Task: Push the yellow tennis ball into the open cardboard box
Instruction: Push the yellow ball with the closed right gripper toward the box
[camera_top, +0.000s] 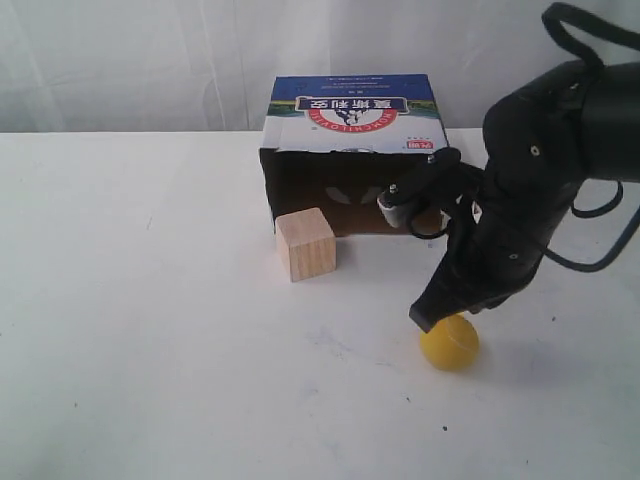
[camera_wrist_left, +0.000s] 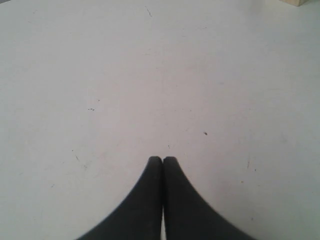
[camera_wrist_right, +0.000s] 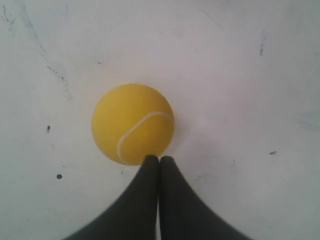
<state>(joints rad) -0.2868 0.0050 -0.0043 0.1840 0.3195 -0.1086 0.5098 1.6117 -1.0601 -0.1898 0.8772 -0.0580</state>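
The yellow tennis ball (camera_top: 450, 342) (camera_wrist_right: 133, 123) lies on the white table in front of and to the right of the open cardboard box (camera_top: 352, 150), whose dark opening faces the near side. My right gripper (camera_top: 426, 318) (camera_wrist_right: 159, 159) is shut, with nothing between its fingers, and its tips are still in the air, higher than the ball. My left gripper (camera_wrist_left: 162, 160) is shut over bare table; it does not show in the exterior view.
A pale wooden cube (camera_top: 306, 244) stands at the left of the box's opening, and its corner (camera_wrist_left: 300, 2) shows at the edge of the left wrist view. The white table (camera_top: 150, 330) stretches to the left and front.
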